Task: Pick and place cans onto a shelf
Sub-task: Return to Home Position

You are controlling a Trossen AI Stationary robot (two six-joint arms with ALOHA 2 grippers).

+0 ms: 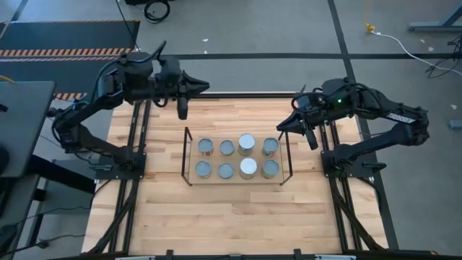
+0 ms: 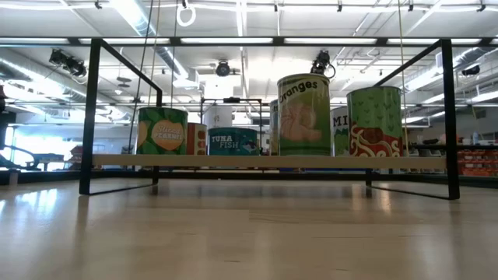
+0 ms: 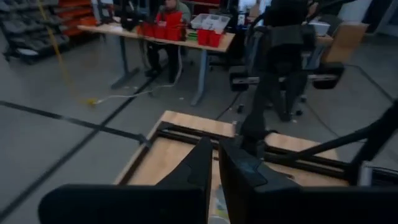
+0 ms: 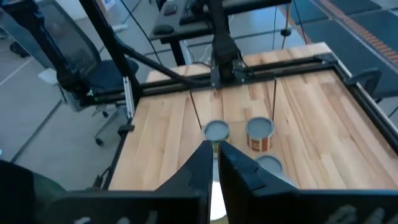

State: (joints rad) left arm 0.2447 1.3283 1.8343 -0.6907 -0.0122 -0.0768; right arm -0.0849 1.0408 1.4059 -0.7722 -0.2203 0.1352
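Bare wooden table [image 2: 249,241] is filling the low view's foreground. Eight cans [image 1: 226,170] are sitting on the shelf [image 2: 233,161] in two rows of four. Six are showing grey-blue tops and two taller ones bright white tops, third from the left in each row of the high view. Shelf is standing mid-table. Left gripper [image 1: 182,114] is hanging off the shelf's left end, toward the high view's top edge, fingers together, gripping nothing, apart from the cans. Right gripper [image 1: 312,144] is hovering just beside the shelf's right end, fingers together, likewise gripping nothing.
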